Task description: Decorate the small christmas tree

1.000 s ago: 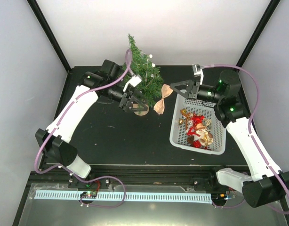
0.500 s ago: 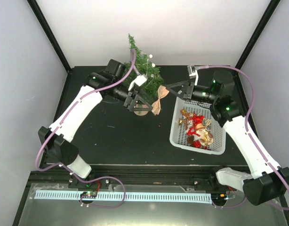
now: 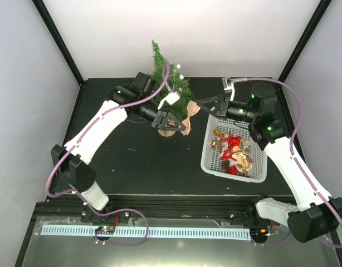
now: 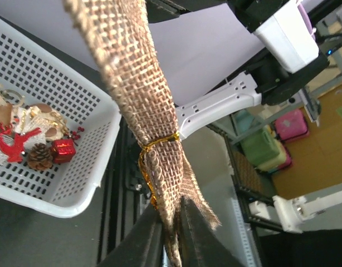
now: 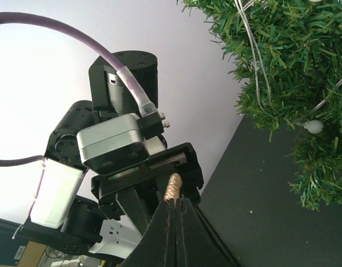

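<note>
pinching from both ends: the left gripper [image 4: 170, 225] has its fingers closed tight on the lower tail of the burlap bow [image 4: 151, 111], just left of the white basket [image 3: 207, 161]. the right gripper [image 5: 174, 203] is closed too, nipping the bow's upper edge above the basket's far left corner. the bow hangs between the two, gold wire wound round its waist. the small christmas tree [image 3: 170, 83] stands upright, left of the basket and a little farther back. whether the bow touches its needles, i can't tell. red and gold ornaments lie heaped inside the basket.
</note>
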You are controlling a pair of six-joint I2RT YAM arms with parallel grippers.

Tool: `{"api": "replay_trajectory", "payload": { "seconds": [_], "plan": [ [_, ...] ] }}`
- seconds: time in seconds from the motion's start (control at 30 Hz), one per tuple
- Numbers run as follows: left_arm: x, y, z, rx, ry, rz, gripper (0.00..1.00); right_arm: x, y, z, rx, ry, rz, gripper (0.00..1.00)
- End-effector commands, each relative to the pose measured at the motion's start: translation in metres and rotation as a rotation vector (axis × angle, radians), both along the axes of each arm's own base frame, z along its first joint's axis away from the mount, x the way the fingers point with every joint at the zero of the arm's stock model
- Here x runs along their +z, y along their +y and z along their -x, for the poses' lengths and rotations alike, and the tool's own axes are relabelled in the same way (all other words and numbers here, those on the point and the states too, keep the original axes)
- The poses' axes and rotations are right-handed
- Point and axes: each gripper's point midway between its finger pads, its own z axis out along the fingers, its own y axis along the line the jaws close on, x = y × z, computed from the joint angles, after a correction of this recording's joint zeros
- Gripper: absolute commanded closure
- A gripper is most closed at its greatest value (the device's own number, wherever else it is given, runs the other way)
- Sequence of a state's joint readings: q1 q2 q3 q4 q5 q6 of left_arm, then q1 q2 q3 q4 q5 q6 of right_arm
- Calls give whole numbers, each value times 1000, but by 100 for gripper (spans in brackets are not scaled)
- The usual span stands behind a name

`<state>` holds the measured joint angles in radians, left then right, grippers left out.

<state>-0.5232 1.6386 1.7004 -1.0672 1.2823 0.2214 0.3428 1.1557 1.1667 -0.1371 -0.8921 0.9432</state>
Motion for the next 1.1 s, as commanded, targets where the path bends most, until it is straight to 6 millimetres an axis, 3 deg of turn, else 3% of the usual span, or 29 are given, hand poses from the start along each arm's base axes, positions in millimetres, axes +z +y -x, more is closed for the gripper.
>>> {"api": "replay_trajectory", "payload": {
  "seconds": [0.0,0.2,0.23,0.33,0.47,0.77,1.07],
  "plan": [
    [11,0,-3,4,-77,3,95,8,-1,3,-7,-31,3,99],
    [17,10,-24,94,-197,-61,98,3,-2,2,-20,-10,33,98],
    [20,14,-28,111,-208,-64,98,1,-3,2,-22,-6,41,93],
    [25,22,-33,131,-264,-80,98,-7,-5,-3,-49,25,84,48],
    [25,36,-35,153,-401,-164,98,-14,-13,-9,-114,35,142,33],
    [-8,66,-76,259,-668,-437,98,-36,-52,-13,-309,58,250,29],
    [-41,98,-132,338,-931,-695,98,-47,-62,-8,-340,90,244,30]
  ]
}}
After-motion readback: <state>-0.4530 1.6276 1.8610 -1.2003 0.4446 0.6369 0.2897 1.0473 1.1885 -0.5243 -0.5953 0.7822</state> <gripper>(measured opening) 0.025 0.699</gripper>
